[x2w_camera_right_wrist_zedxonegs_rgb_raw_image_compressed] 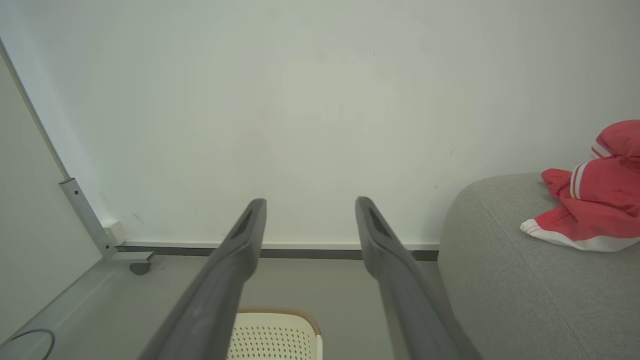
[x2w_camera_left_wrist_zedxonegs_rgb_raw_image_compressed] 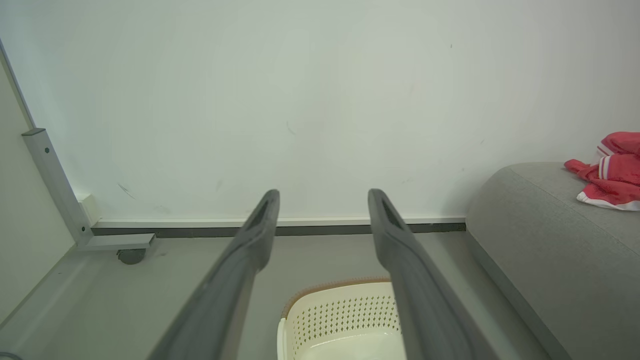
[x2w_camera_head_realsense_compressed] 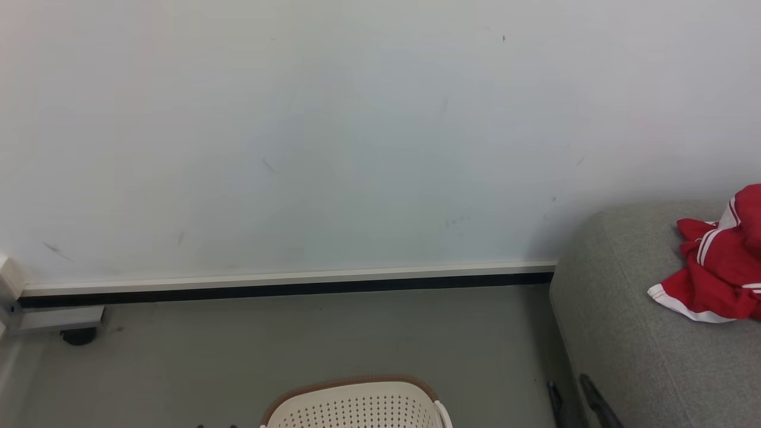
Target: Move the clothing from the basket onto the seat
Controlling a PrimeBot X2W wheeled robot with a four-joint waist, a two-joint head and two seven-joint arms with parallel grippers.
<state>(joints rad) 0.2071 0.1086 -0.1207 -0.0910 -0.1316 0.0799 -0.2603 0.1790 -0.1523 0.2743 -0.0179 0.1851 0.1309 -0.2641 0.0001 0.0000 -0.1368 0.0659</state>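
Two hands are spread wide and hold nothing: the left hand [x2w_camera_left_wrist_zedxonegs_rgb_raw_image_compressed: 324, 196] and the right hand [x2w_camera_right_wrist_zedxonegs_rgb_raw_image_compressed: 310, 204] both point at the pale wall, with free air between their fingers. The soft bright red clothing with white hems [x2w_camera_head_realsense_compressed: 722, 267] lies in a heap on the large light grey fabric seat [x2w_camera_head_realsense_compressed: 618, 333], well apart to the right of both hands. The cream perforated plastic basket with a brown rim [x2w_camera_left_wrist_zedxonegs_rgb_raw_image_compressed: 345, 312] stands on the grey floor, just below the left hand. I judge the step is to check the basket for more garments; a hand should tilt down and look before it reaches. The far part of the basket's bottom looks bare, but its near part is cut off, and the heap runs past the right edge, so I cannot count the garments.
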